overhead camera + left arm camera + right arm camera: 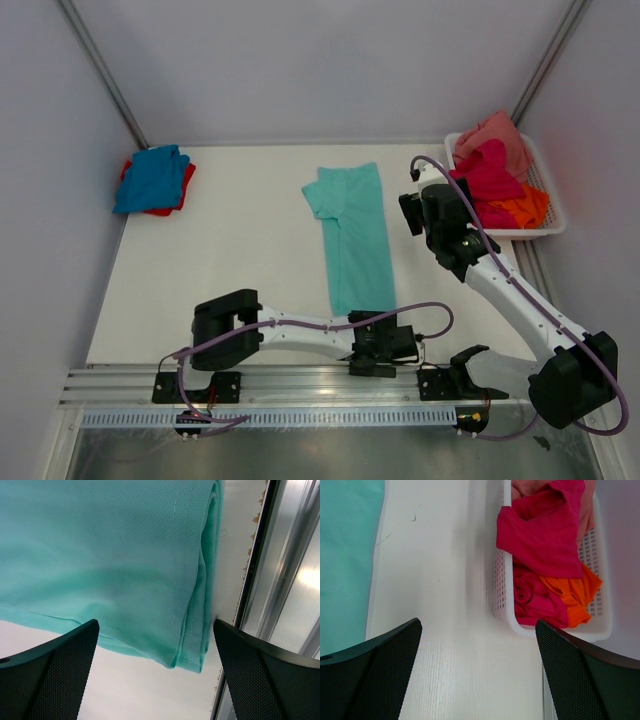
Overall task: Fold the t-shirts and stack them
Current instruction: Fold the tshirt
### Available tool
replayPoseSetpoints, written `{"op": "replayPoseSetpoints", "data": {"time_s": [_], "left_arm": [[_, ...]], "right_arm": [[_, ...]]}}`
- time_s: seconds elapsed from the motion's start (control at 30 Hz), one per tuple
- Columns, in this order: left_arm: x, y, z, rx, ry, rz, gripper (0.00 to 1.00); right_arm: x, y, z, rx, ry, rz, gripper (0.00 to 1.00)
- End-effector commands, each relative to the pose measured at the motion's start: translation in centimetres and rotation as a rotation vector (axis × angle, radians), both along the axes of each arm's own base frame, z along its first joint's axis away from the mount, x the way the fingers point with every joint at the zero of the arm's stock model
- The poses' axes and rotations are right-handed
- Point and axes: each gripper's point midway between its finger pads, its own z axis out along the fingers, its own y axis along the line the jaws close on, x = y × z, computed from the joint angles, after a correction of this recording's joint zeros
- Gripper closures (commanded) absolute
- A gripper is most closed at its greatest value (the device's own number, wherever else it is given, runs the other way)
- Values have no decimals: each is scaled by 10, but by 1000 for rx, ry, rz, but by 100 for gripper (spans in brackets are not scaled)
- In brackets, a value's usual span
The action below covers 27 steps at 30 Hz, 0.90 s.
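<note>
My left gripper [155, 626] hung wide open and empty over the near hem of the mint-teal t-shirt [352, 240]; the shirt lay folded lengthwise on the table [230, 270]; my right gripper [477, 625], equally wide and empty, hovered between it and the white mesh basket [502, 595].
</note>
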Motion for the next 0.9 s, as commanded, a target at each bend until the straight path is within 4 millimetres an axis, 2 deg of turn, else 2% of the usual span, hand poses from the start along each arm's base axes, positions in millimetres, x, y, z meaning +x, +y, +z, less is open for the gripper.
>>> {"op": "replayPoseSetpoints", "data": {"time_s": [0.0,0.1,0.2,0.23,0.27,0.3,0.33,0.37,0.5,0.87], "left_arm": [[0,-12,2,-39,-11,18,1],[-1,-11,-2,-30,-5,22,1],[-2,-11,-3,-30,6,23,17],[-3,-12,-2,-32,10,22,38],[-4,-13,-1,-32,14,21,73],[-4,-13,-1,-34,14,21,73],[-4,-13,0,-32,14,18,93],[-3,-14,0,-33,13,20,99],[-3,-14,2,-31,12,18,100],[7,-19,34,-91,-8,15,100]], "right_arm": [[5,1,6,30,-42,-11,0],[5,1,6,29,-41,-11,1],[5,1,5,24,-39,-12,1],[5,1,5,26,-40,-11,1],[6,1,6,24,-40,-12,1],[6,1,5,23,-41,-13,1],[6,1,4,22,-38,-13,1],[6,1,4,21,-37,-13,1],[6,0,3,18,-34,-16,0],[7,-5,5,10,-47,-50,1]]}}
